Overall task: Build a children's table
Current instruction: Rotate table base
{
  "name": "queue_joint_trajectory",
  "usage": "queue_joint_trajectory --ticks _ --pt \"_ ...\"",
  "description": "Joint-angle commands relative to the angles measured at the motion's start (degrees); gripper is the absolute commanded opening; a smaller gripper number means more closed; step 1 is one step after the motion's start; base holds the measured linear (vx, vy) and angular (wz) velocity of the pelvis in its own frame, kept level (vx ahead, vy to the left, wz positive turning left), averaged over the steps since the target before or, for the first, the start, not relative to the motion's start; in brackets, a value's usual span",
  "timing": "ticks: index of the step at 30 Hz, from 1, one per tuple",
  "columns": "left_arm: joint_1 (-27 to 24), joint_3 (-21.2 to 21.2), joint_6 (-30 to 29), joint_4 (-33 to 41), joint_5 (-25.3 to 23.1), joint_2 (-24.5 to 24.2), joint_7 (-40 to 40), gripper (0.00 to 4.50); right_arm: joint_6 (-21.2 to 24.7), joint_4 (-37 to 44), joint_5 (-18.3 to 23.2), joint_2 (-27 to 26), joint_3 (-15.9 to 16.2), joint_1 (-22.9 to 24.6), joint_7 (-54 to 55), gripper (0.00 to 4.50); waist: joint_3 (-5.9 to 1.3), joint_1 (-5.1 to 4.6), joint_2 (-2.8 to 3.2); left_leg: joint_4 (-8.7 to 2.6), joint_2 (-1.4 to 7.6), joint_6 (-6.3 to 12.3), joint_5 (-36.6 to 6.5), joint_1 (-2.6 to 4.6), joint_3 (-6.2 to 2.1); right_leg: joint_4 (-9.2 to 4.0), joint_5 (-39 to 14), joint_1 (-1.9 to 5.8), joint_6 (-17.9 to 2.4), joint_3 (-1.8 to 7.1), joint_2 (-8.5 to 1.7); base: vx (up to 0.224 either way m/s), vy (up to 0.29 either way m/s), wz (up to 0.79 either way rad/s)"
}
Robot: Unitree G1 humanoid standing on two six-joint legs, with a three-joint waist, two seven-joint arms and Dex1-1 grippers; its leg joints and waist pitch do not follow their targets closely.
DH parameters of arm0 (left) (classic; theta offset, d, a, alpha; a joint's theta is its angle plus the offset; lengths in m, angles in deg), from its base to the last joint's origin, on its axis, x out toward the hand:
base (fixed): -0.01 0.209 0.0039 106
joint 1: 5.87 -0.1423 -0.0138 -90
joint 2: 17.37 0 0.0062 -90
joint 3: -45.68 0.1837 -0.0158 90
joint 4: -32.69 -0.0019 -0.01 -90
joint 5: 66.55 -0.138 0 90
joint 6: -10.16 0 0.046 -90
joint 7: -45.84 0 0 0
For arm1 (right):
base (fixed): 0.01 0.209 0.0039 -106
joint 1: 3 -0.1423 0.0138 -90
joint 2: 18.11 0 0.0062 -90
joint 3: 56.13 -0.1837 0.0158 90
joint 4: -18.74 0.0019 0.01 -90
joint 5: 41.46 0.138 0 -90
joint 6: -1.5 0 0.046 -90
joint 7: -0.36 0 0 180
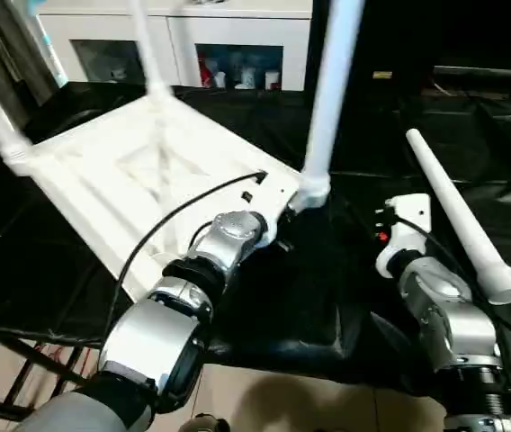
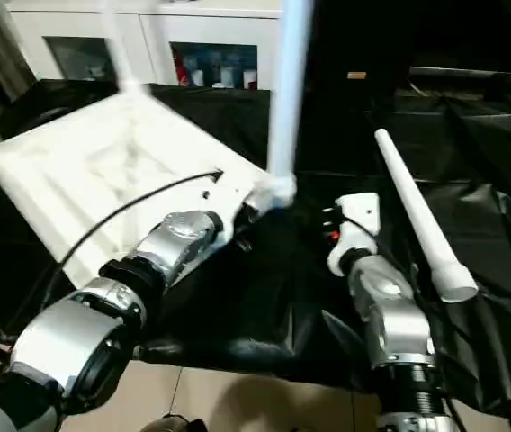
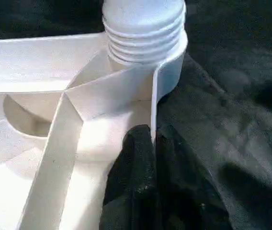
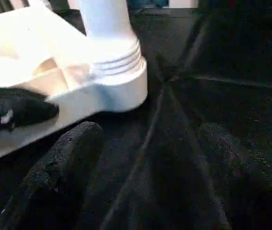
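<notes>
White plastic ribbed tabletop (image 1: 138, 171) upside down on black cloth (image 1: 309, 279) | left gripper (image 3: 150, 143) pinching its rim, 3 o'clock corner | right gripper (image 4: 150, 153) spread, empty | loose white tapered leg (image 1: 458, 211), 3 o'clock

You're looking at an all-white table top (image 1: 138, 171) with white legs (image 1: 332, 90) on a black cloth (image 1: 309, 297). Your forearms (image 1: 152, 337) are silver, the fingers (image 3: 141, 191) black. The cabinet (image 1: 183, 40) at upper left is white; its contents look red and blue, blurred.
</notes>
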Motion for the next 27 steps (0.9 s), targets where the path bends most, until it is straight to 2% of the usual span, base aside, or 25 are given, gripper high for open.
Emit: queue_joint_trajectory --ticks 1,3,6,7,9,10,11,13,14,15,16,17,18,19,20,21,22,23,24,25,26,27 --pt "1.83 -1.13 4.74 2.68 1.45 0.03 0.13 0.55 0.84 1.34 -0.29 -0.71 0.96 0.61 0.41 3.68 -4.95 0.59 -1.02 -2.93 4.77 9.56 -3.67 1.6 -2.62 -2.75 1.42 3.37 -15.86 2.96 -5.19 0.0 0.0 0.0" --pt "0.96 -0.77 5.81 2.96 1.12 -0.35 -1.3 0.73 0.87 1.34 -0.93 -0.81 1.75 0.77 0.68 3.68 -4.62 1.05 -0.89 -3.29 4.88 7.89 -6.89 1.86 -2.54 -3.25 -2.63 3.17 -15.04 3.0 -5.23 0.0 0.0 0.0" --pt "0.27 -0.89 5.83 3.48 1.38 -0.65 -3.39 0.88 0.82 1.27 -1.19 -0.9 2.25 0.86 0.79 3.68 -4.53 1.26 -1.0 -3.57 4.87 6.06 -8.77 1.99 -2.55 -3.52 -5.45 3.23 -13.92 3.12 -5.23 0.0 0.0 0.0" --pt "-0.38 -0.7 5.91 4.11 0.89 -0.99 -4.37 1.11 0.87 1.34 -1.2 -1.05 2.5 0.94 0.94 3.68 -4.54 1.32 -1.21 -3.6 4.85 5.78 -8.74 1.94 -2.56 -3.5 -5.63 3.31 -13.74 3.15 -5.29 0.0 0.0 0.0" --pt "-1.32 0.24 5.86 5.37 -0.36 -1.95 -4.01 1.19 1.06 1.53 -1.19 -1.32 2.78 0.99 1.08 3.68 -4.62 1.47 -1.0 -3.65 4.9 5.29 -8.55 1.89 -2.66 -3.38 -5.46 3.25 -13.22 3.18 -5.31 0.0 0.0 0.0" --pt "-2.28 0.86 5.56 6.9 -1.18 -3.24 -2.71 1.24 1.17 1.52 -1.34 -1.46 3.21 0.91 0.95 3.68 -4.71 1.61 -0.51 -3.64 4.99 5.22 -8.27 1.86 -2.8 -3.21 -4.51 3.24 -13.1 3.23 -5.34 0.0 0.0 0.0" --pt "-2.28 0.86 5.56 6.9 -1.18 -3.24 -2.71 1.24 1.17 1.52 -1.34 -1.46 3.21 0.91 0.95 3.68 -4.72 1.56 -0.68 -3.72 5.09 5.23 -8.02 1.7 -2.91 -3.08 -3.75 3.36 -13.01 3.21 -5.34 0.0 0.0 0.0" --pt "-6.61 -0.88 2.7 15.24 -0.24 -6.05 0.62 1.43 1.53 1.78 -1.71 -1.28 4.8 0.81 0.06 3.68 -4.84 1.39 -0.88 -3.7 5.16 5.16 -7.55 1.66 -2.91 -2.62 -1.72 3.45 -13.57 3.17 -5.35 0.0 0.0 0.0" --pt "-7.55 -1.39 2.04 17.08 0.02 -6.4 1.2 1.52 1.65 1.87 -1.67 -1.26 4.99 0.8 -0.07 3.68 -4.78 1.09 -0.76 -3.6 5.03 5.68 -6.93 1.39 -2.8 -2.52 -0.36 3.39 -14.19 3.17 -5.29 0.0 0.0 0.0" --pt "-10.56 -2.34 0.08 22.36 0.14 -7.48 2.42 1.59 1.85 1.84 -1.59 -1.28 5.42 0.66 -0.48 3.68 -4.78 1.02 -0.9 -3.52 5.0 5.48 -7.48 1.67 -2.56 -2.69 -1.75 3.26 -14.29 3.15 -5.16 0.0 0.0 0.0" --pt "-10.56 -2.34 0.08 22.36 0.14 -7.48 2.42 1.66 1.85 1.84 -1.59 -1.28 5.42 0.66 -0.48 3.68 -4.81 1.22 -0.69 -3.54 5.17 5.35 -7.55 1.72 -2.72 -2.66 -2.3 3.31 -14.32 3.17 -5.37 0.0 0.0 0.0" --pt "-13.3 -3.27 -1.16 26.84 -0.53 -8.45 3.96 1.82 1.9 1.62 -1.66 -1.35 5.8 0.48 -0.58 3.68 -4.74 1.1 -0.79 -3.66 5.22 4.83 -8.1 1.79 -2.61 -2.73 -3.61 3.16 -13.91 3.17 -5.11 0.0 0.0 0.0" --pt "-14.51 -3.87 -1.75 28.78 -0.81 -8.84 4.74 1.82 1.91 1.49 -1.7 -1.41 5.98 0.37 -0.63 3.68 -4.7 1.18 -0.64 -3.7 5.28 4.73 -8.28 1.8 -2.71 -2.82 -4.19 3.08 -13.8 3.19 -5.17 0.0 0.0 0.0" --pt "-18.31 -5.81 -3.62 34.91 -1.7 -10.0 7.13 1.88 1.93 1.15 -1.84 -1.61 6.56 0.09 -0.74 3.68 -4.51 0.94 -0.89 -3.84 5.22 4.52 -8.7 1.7 -2.58 -2.96 -5.06 2.96 -13.5 3.19 -4.92 0.0 0.0 0.0" --pt "-18.32 -5.81 -3.62 34.91 -1.7 -10.0 7.13 1.88 1.93 1.15 -1.84 -1.61 6.56 0.09 -0.74 3.68 -4.46 0.71 -0.61 -4.08 5.53 3.95 -9.32 1.53 -2.82 -2.86 -5.72 3.03 -13.26 3.18 -5.03 0.0 0.0 0.0" --pt "-23.24 -9.17 -4.97 43.14 -3.37 -11.14 12.24 1.88 1.92 0.22 -2.13 -2.1 7.42 -0.69 -0.85 3.68 -4.64 0.63 -0.5 -4.01 5.47 3.14 -10.06 1.88 -2.78 -2.88 -6.56 2.92 -12.73 3.19 -4.9 0.0 0.0 0.0" --pt "-25.66 -10.35 -5.94 47.4 -3.98 -11.67 14.41 1.88 1.93 -0.12 -2.27 -2.31 7.85 -1.02 -0.88 3.68 -4.25 0.29 -0.47 -4.29 5.47 2.69 -10.73 1.52 -2.89 -3.05 -7.1 2.94 -12.28 3.22 -4.88 0.0 0.0 0.0" --pt "-25.66 -10.35 -5.94 47.4 -3.98 -11.67 14.41 1.88 1.93 -0.12 -2.27 -2.31 7.85 -1.02 -0.88 3.68 -4.31 0.15 -0.49 -4.32 5.48 2.42 -11.02 1.52 -2.86 -3.01 -7.25 3.0 -12.1 3.22 -4.81 0.0 0.0 0.0" --pt "-27.85 -11.78 -6.0 50.76 -5.04 -12.27 16.69 1.88 1.98 -0.85 -2.48 -2.58 8.23 -1.61 -0.83 3.68 -4.14 0.12 -0.3 -4.22 5.1 2.12 -11.82 1.75 -2.69 -3.34 -8.69 2.56 -11.46 3.27 -4.59 0.0 0.0 0.0" --pt "-31.33 -14.63 -5.48 55.54 -7.08 -13.17 20.53 1.88 1.91 -2.24 -3.04 -3.05 9.01 -2.98 -0.67 3.68 -3.99 0.04 -0.08 -4.43 5.27 1.47 -12.96 1.73 -2.86 -3.54 -9.83 2.59 -11.08 3.3 -4.63 0.0 0.0 0.0" --pt "-31.53 -14.77 -5.49 55.83 -7.19 -13.22 20.74 1.88 1.91 -2.31 -3.07 -3.07 9.05 -3.05 -0.66 3.68 -3.97 -0.08 -0.17 -4.51 5.29 1.25 -13.14 1.61 -2.92 -3.48 -9.73 2.69 -10.99 3.28 -4.6 0.0 0.0 0.0" --pt "-33.12 -16.5 -4.67 57.9 -7.82 -13.37 22.64 1.88 1.94 -2.97 -3.19 -3.4 9.32 -3.76 -0.59 3.68 -3.81 -0.15 -0.22 -4.52 5.09 0.96 -13.72 1.82 -2.81 -3.67 -10.55 2.39 -10.41 3.3 -4.31 0.0 0.0 0.0"
